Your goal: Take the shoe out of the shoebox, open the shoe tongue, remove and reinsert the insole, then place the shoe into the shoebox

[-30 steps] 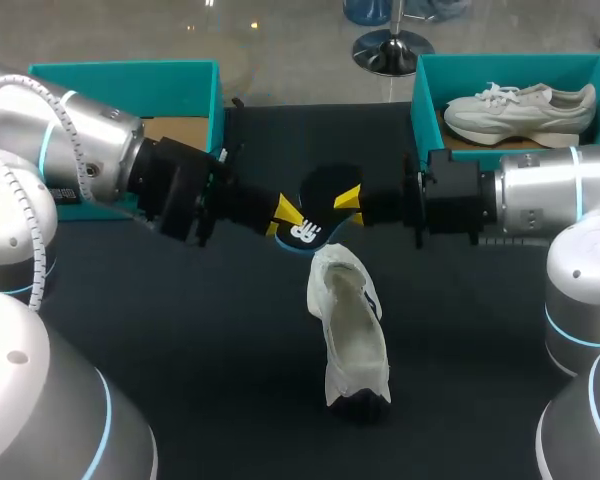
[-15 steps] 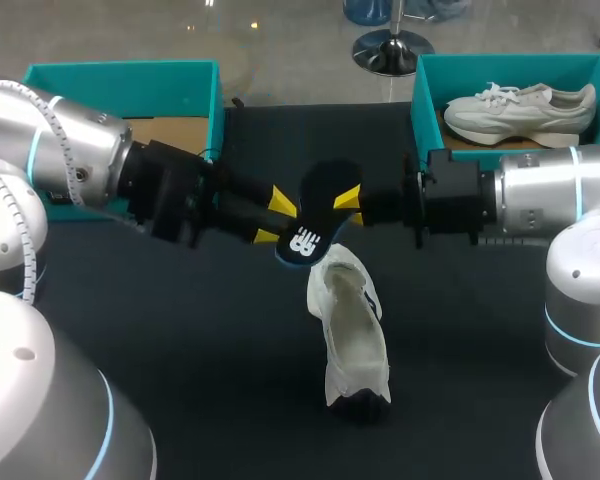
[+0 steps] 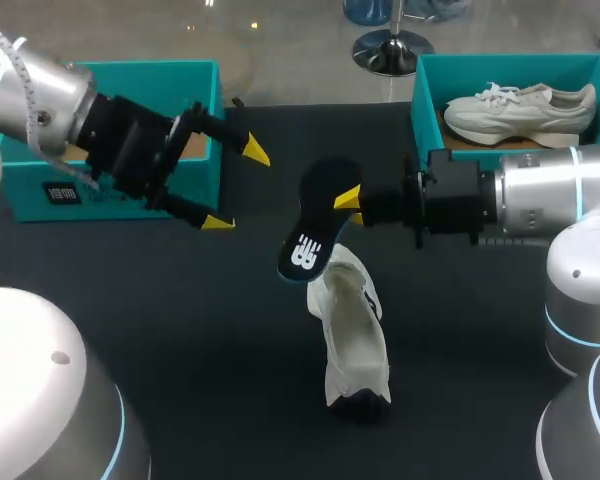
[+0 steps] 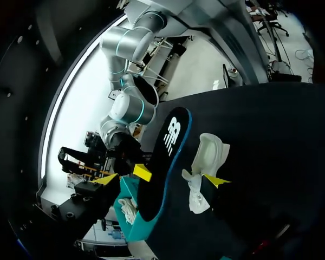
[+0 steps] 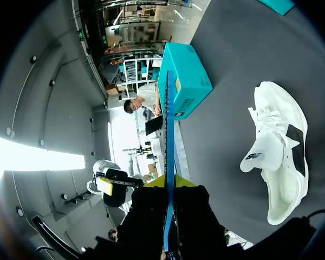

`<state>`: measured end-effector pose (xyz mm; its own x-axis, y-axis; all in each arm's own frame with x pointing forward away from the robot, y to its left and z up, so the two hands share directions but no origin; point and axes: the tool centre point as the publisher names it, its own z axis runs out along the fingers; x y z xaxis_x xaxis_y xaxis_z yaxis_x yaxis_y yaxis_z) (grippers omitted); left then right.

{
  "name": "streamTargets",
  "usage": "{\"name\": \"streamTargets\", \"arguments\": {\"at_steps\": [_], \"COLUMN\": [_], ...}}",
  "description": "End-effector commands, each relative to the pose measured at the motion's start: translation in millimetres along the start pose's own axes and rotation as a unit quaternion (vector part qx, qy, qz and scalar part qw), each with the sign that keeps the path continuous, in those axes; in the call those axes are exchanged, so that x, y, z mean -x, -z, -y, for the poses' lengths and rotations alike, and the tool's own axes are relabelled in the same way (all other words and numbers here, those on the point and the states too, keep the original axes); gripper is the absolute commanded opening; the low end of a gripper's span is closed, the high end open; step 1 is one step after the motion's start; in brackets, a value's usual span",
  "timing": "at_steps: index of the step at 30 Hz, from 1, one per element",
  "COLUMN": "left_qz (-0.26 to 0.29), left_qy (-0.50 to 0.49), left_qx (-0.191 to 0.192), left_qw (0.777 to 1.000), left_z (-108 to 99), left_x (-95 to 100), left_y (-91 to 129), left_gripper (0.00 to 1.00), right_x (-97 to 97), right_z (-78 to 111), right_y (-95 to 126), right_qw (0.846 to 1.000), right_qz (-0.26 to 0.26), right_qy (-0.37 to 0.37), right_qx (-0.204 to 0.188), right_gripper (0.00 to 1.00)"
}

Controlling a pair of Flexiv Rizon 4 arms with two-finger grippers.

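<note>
dark surface (image 3: 180, 350) carries the white shoe (image 3: 352, 335); right hand (image 3: 352, 200) grasps the black insole (image 3: 315, 220) just above it, probably for reinserting; left hand (image 3: 236, 186) hangs released.

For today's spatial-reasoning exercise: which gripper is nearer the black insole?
Right. The right gripper is shut on one side of the insole; the left gripper is open, apart from it, beside the left shoebox.

A dark matte table (image 3: 180, 340) carries a white shoe (image 3: 352, 335) lying near its middle, opening upward. Beyond the shoe to its left stands an open teal shoebox (image 3: 130, 72). Beyond it to its right stands a second teal shoebox (image 3: 425, 100).
</note>
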<state>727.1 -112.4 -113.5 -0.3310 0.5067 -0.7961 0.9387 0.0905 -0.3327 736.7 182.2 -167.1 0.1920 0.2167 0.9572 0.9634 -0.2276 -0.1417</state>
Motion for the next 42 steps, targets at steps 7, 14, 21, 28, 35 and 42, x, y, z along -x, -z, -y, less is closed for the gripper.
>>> {"name": "streamTargets", "arguments": {"at_steps": [7,14,21,28,35,42], "left_qz": [-0.15,-0.15,-0.15,-0.27,-0.325,-0.344], "left_qy": [-0.021,-0.021,-0.021,-0.102,-0.121,-0.11], "left_qx": [-0.024,-0.024,-0.024,-0.002,-0.02,-0.036], "left_qw": [0.988,0.988,0.988,0.958,0.938,0.932], "left_z": [-14,-14,-14,-17,-36,-57], "left_x": [21.8,21.8,21.8,42.6,63.4,76.2], "left_y": [21,21,21,16,4,-3], "left_gripper": [1.0,1.0,1.0,1.0,1.0,1.0], "right_x": [-0.3,-0.3,-0.3,-0.3,-0.3,-0.3], "right_z": [0.1,0.1,0.1,0.1,0.1,0.1], "right_y": [-3,-3,-3,-3,-3,-3], "right_qw": [1.0,1.0,1.0,1.0,1.0,1.0], "right_qz": [0.001,0.001,0.001,0.001,0.001,0.001], "right_qy": [0.0,0.0,0.0,0.0,0.0,0.0], "right_qx": [0.001,0.001,0.001,0.001,0.001,0.001], "right_gripper": [0.0,0.0,0.0,0.0,0.0,0.0]}}
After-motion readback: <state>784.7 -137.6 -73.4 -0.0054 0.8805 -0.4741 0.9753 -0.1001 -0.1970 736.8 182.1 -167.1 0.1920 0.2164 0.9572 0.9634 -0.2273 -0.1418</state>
